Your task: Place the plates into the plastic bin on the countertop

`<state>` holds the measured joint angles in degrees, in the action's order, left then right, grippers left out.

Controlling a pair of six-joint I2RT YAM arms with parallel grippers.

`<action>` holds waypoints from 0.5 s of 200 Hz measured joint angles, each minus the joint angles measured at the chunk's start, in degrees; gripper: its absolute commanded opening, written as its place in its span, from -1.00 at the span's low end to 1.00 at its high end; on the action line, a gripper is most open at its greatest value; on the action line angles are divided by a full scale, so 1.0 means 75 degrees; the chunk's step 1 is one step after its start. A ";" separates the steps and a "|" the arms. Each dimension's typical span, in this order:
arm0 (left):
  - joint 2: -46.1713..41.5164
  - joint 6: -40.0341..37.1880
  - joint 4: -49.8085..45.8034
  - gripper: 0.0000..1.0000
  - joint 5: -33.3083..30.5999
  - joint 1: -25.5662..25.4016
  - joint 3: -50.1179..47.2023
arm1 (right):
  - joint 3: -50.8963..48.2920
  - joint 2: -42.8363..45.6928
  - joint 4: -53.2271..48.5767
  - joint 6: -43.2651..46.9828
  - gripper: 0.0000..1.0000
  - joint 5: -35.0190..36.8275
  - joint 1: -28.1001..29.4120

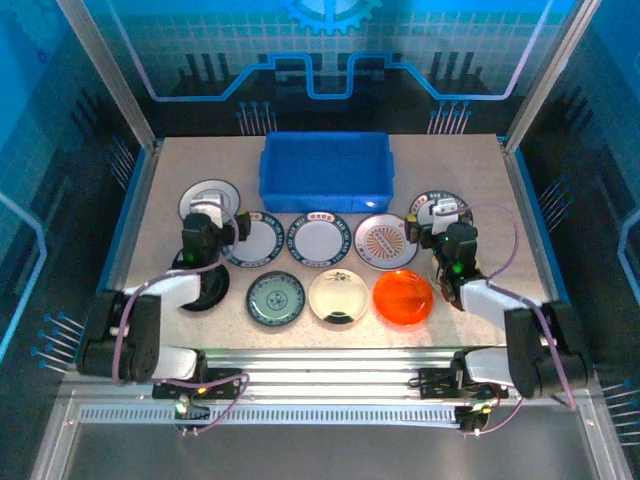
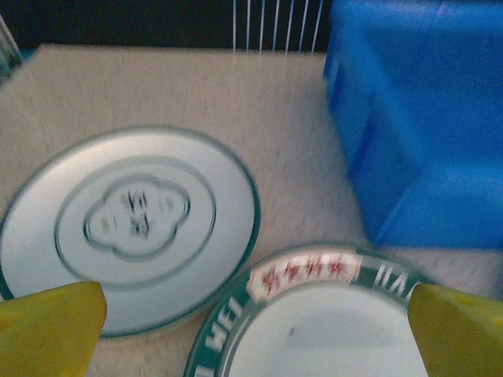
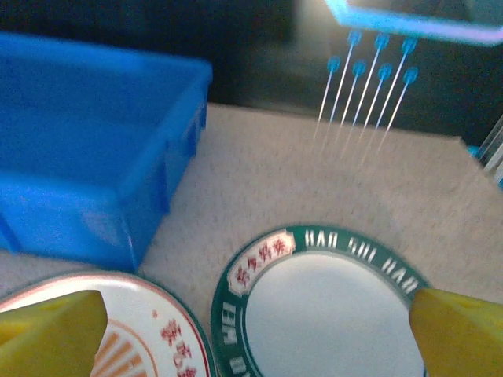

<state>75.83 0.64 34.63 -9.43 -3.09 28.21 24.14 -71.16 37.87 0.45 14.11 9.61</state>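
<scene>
The blue plastic bin [image 1: 325, 170] stands at the back of the countertop [image 1: 470, 165]. Several plates lie in front of it: a white one [image 1: 210, 195], three green-rimmed ones [image 1: 255, 242] [image 1: 318, 237] [image 1: 438, 203], an orange-striped one [image 1: 385, 240], a dark green one [image 1: 276, 298], a cream one [image 1: 338, 297] and an orange one [image 1: 403, 296]. My left gripper [image 1: 220, 222] hovers open over the white plate [image 2: 130, 228] and a green-rimmed plate [image 2: 330, 322]. My right gripper [image 1: 447, 218] hovers open over the right green-rimmed plate [image 3: 330, 314], beside the striped plate [image 3: 134, 338].
A dark plate [image 1: 205, 292] lies partly under the left arm. Metal rails [image 1: 330, 360] run along the near edge, and blue edging with metal posts frames the sides. The bin's wall [image 2: 424, 133] rises close to the right of the left gripper.
</scene>
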 measured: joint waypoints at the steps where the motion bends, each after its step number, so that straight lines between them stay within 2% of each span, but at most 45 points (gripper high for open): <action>1: -0.0079 0.0032 -0.0038 0.99 -0.0003 0.0000 0.0035 | 0.0029 0.0038 -0.0061 -0.0012 0.99 0.0015 0.0012; 19: -0.0836 0.0428 -0.0463 0.99 -0.0096 -0.0012 0.0341 | 0.1090 0.0641 -0.1658 -0.0370 0.99 0.0414 0.0195; 36: -0.1239 0.1046 -0.1396 0.99 -0.0344 -0.0012 0.0903 | 0.2145 0.0970 -0.2821 -0.0868 0.99 0.0679 0.0428; 68: -0.0796 0.1853 -0.3675 0.99 -0.0525 0.0035 0.2996 | 0.3605 0.1183 -0.4712 -0.1932 0.99 0.0516 0.1110; 100: -0.0405 0.2235 -0.4940 0.99 0.0108 0.0402 0.4153 | 0.4363 0.0816 -0.6263 -0.2856 0.99 0.0213 0.2224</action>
<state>72.79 17.41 -2.42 -8.62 -0.08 59.35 56.86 -65.04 -9.10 -20.97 15.70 26.28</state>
